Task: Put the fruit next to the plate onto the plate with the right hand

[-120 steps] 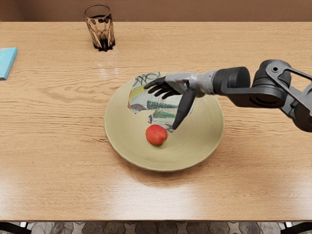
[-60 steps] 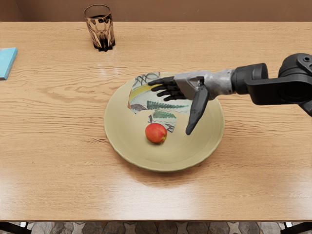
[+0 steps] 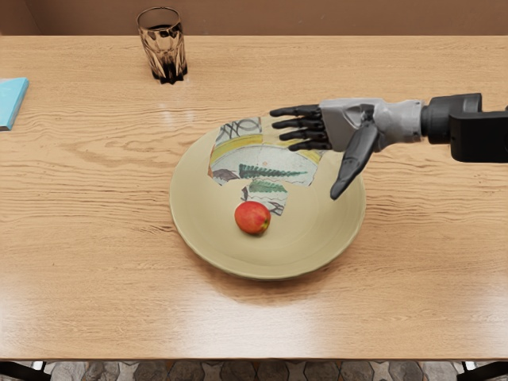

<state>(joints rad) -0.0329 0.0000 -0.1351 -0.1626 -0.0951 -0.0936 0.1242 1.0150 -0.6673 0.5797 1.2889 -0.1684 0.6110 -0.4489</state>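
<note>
Fruit (image 3: 253, 217) sits on plate (image 3: 205, 232), near centre. My right hand (image 3: 335, 129) hovers over the far-right rim, fingers spread, empty. Judged light, round, smooth, bruisable, prone to roll; best pinched across its widest middle.

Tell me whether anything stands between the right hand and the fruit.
Nothing visible does. The fruit already lies on the plate. The open right hand hovers over the plate's far right side, apart from the fruit, with only bare plate between them.
</note>
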